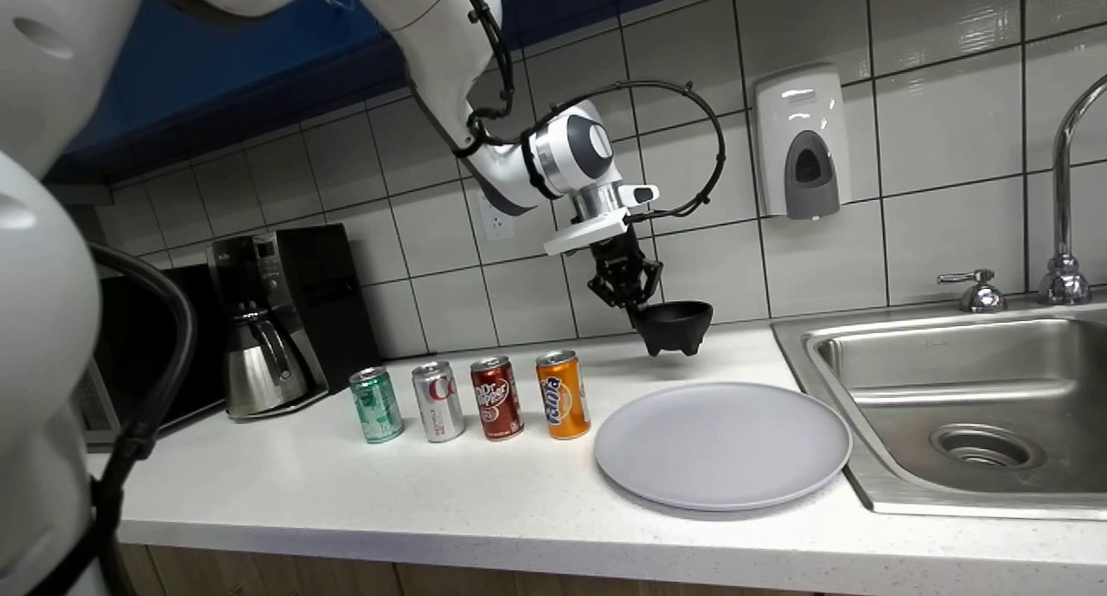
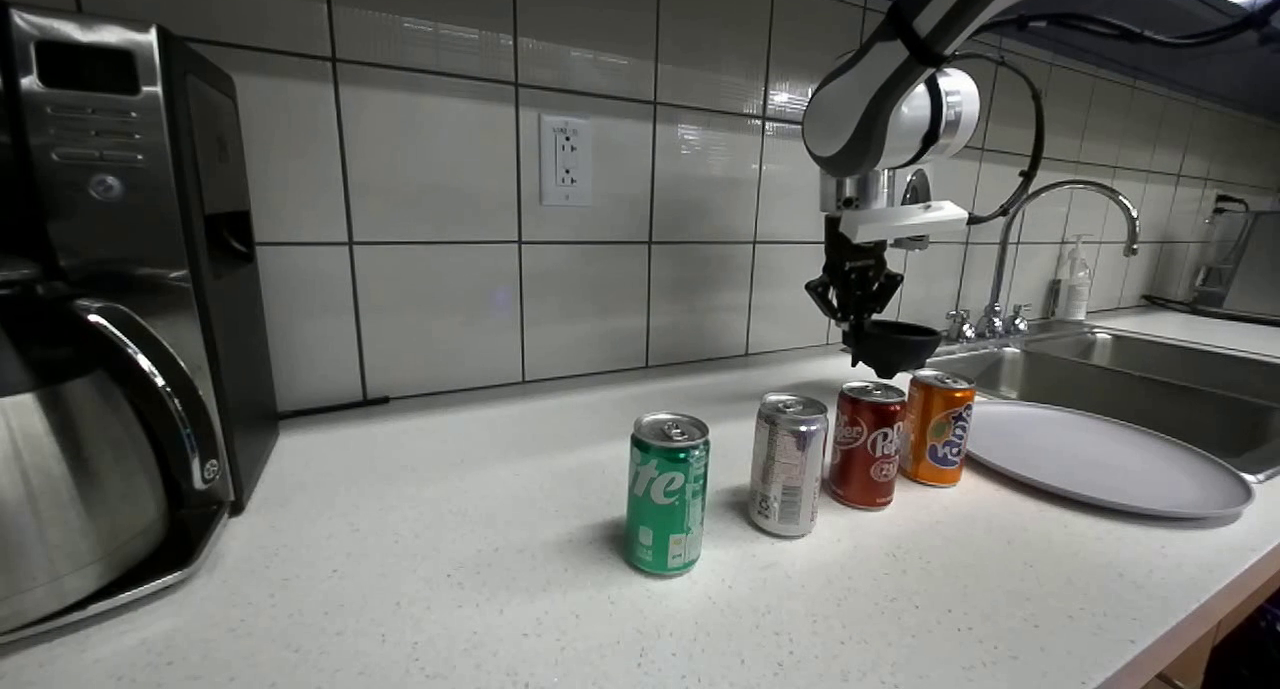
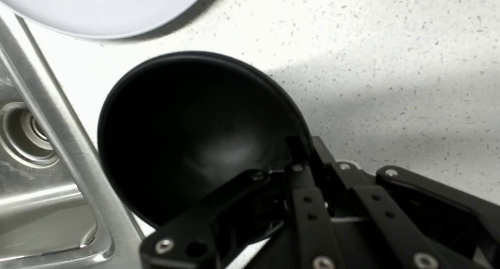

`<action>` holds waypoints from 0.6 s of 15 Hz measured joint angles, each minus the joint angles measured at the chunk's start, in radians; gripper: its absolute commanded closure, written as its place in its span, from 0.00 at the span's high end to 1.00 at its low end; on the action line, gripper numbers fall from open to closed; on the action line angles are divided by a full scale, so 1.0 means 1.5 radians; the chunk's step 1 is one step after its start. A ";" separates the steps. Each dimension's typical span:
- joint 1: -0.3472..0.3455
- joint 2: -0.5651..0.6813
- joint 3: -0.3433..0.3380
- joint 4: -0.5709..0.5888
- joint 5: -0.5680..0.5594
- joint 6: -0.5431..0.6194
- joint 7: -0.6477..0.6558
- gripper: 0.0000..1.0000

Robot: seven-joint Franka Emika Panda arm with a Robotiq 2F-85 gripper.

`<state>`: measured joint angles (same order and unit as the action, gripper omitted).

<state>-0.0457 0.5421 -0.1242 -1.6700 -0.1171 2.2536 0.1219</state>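
Wrist view is showing the fingers pinching the rim of a black bowl, one finger sitting inside and one outside. Lining up on the tabletop are a green can showing the tail of a word, "te", a silver can carrying print too small to read for sure, a dark red can reading "Dr Pepper", and an orange can saying "Fanta". Pose-wise, the arm is hanging over from up high in both exterior views, fingers pointing downward. Bowl's hovering above the tabletop, roughly level, between the gray plate and the tiled wall.
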 measured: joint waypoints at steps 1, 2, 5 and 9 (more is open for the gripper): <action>0.000 0.003 0.000 0.006 0.000 -0.006 0.000 0.02; 0.000 0.006 0.000 0.012 0.000 -0.012 0.000 0.02; 0.000 0.013 0.002 0.026 0.001 -0.027 0.000 0.02; 0.000 0.032 0.002 0.031 0.001 -0.033 0.000 0.02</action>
<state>-0.0462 0.5901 -0.1208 -1.6235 -0.1159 2.2043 0.1219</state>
